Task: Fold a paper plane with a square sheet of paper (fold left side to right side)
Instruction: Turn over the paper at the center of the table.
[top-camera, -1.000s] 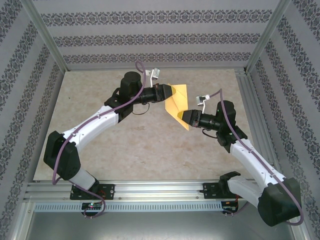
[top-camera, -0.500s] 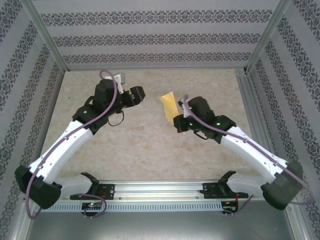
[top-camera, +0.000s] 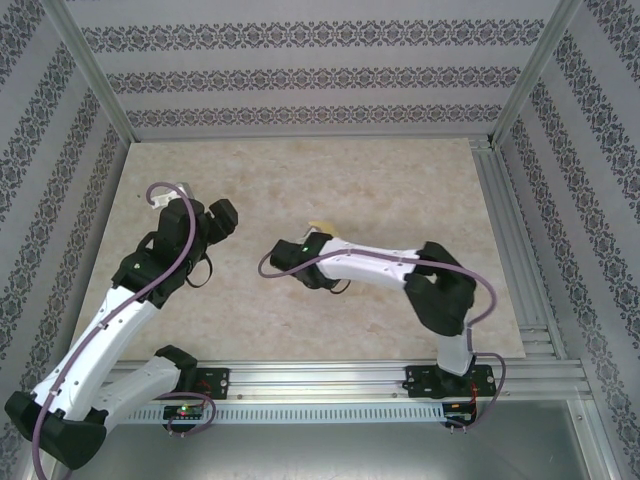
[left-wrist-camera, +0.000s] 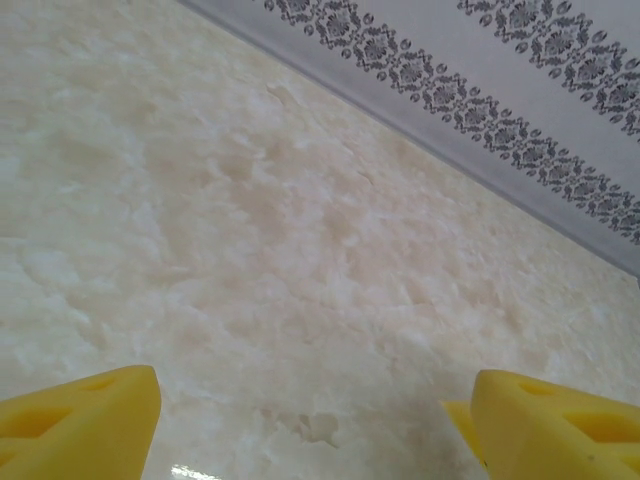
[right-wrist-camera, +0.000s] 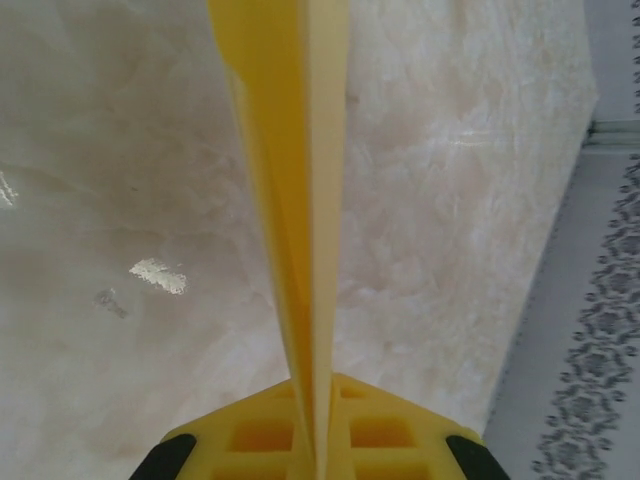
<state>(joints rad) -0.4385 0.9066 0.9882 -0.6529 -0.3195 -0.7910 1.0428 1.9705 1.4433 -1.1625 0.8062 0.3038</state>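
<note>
Mostly hidden paper plane (right-wrist-camera: 295, 200) — right gripper (right-wrist-camera: 318, 390) pinches it.

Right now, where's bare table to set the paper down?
The far strip of table along the back wall is bare, and the far-right corner. Crowded mid-table: the open left gripper near the right gripper pinching the folded paper.

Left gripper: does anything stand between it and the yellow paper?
Nothing visible does. The open left gripper and the folded yellow paper, clamped edge-on in the right gripper, have bare table between them.
</note>
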